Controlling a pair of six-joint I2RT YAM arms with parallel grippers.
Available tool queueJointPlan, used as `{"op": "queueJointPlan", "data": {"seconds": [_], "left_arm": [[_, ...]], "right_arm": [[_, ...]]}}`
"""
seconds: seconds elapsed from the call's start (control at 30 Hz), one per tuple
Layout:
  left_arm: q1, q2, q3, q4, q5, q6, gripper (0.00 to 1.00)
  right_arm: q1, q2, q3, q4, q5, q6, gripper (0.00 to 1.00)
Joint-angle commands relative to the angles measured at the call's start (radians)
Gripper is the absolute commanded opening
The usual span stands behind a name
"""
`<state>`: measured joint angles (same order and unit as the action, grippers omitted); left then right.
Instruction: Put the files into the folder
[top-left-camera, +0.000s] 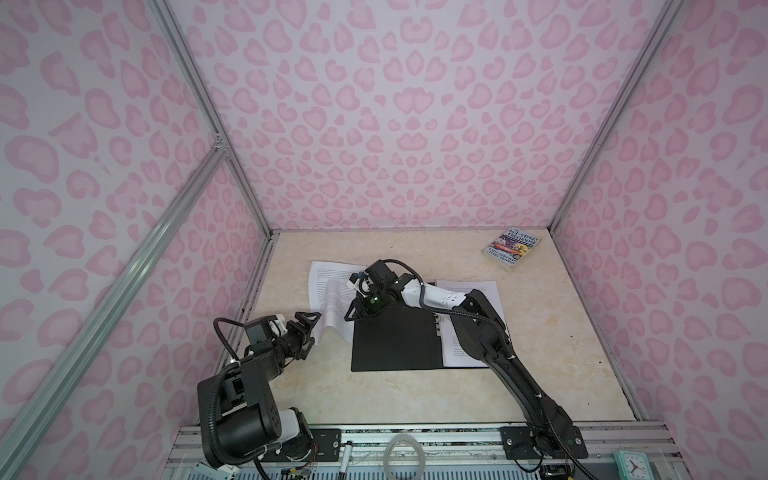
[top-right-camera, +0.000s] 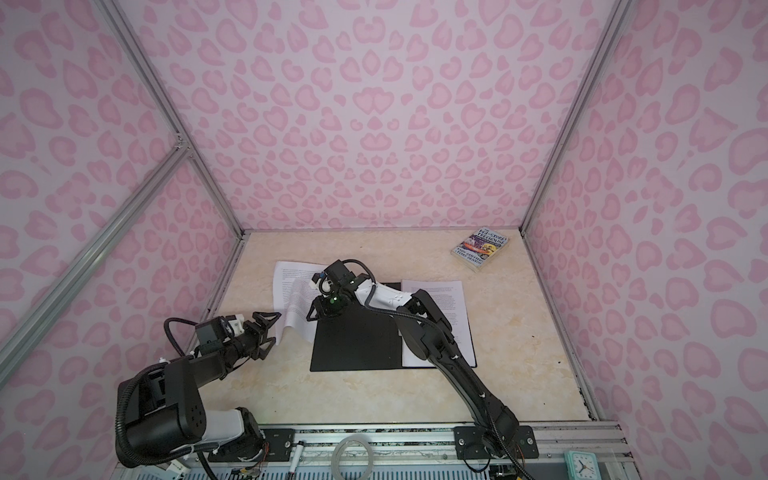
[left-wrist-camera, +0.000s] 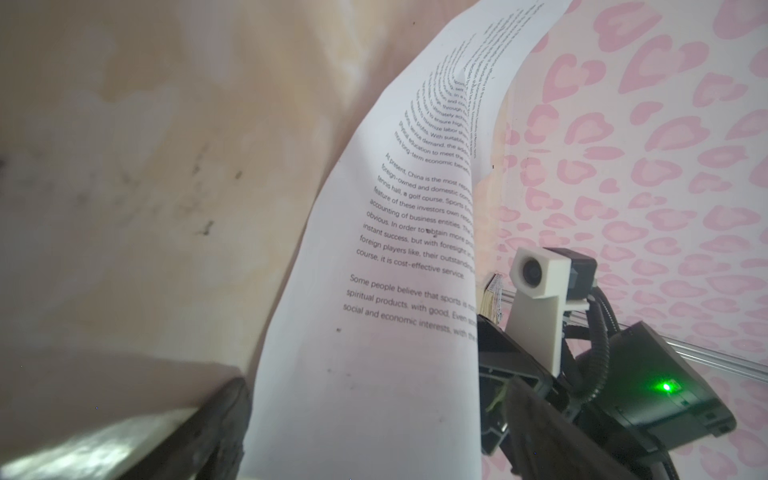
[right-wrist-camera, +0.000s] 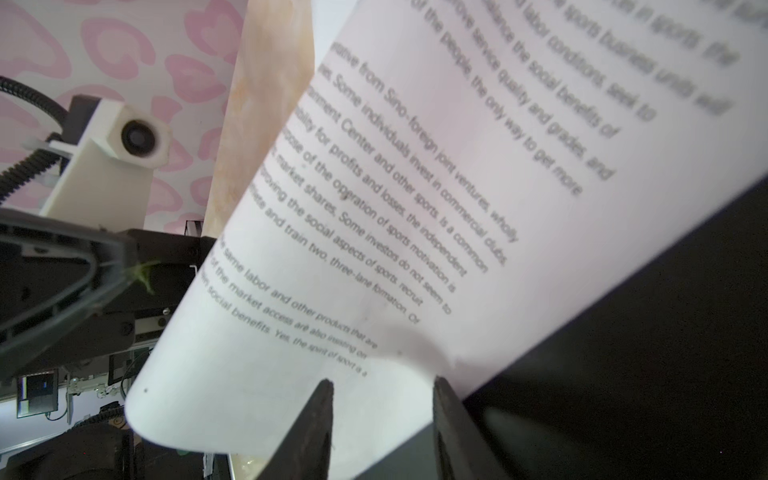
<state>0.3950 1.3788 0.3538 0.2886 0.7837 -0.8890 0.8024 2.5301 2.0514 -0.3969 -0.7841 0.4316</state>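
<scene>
The folder (top-left-camera: 390, 345) lies open on the desk (top-left-camera: 415, 395), black inside up, spine pointing away from the robot, filed sheets (top-left-camera: 453, 357) on its right half. Left of it a loose sheet (top-left-camera: 328, 286) lies lengthwise the same way, its near end curled up. The left hand (top-left-camera: 309, 332), wide open, straddles that end. The right hand (top-left-camera: 352, 315), half-open, touches the sheet; grip unclear.
</scene>
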Motion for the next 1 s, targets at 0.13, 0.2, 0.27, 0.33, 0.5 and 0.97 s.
{"op": "queueJointPlan", "data": {"seconds": [0.13,0.2,0.27,0.33,0.5,0.97], "left_arm": [[-0.036,0.041,0.017,0.112,-0.018,-0.073,0.97],[-0.036,0.024,0.025,0.066,-0.042,-0.047,0.97],[-0.036,0.011,0.023,0.052,-0.053,-0.037,0.97],[-0.036,0.011,0.025,0.041,-0.056,-0.029,0.97],[-0.036,0.044,0.03,0.046,-0.041,-0.027,0.97],[-0.036,0.048,0.034,0.035,-0.041,-0.024,0.97]], "right_arm": [[0.001,-0.07,-0.04,-0.044,0.05,-0.081,0.48],[0.011,-0.121,-0.079,-0.052,0.121,-0.125,0.54],[0.023,-0.171,-0.116,-0.06,0.19,-0.159,0.6],[0.032,-0.216,-0.157,-0.052,0.231,-0.183,0.63],[0.112,-0.307,-0.202,-0.072,0.424,-0.306,0.71],[0.286,-0.28,-0.252,0.087,0.823,-0.398,0.68]]}}
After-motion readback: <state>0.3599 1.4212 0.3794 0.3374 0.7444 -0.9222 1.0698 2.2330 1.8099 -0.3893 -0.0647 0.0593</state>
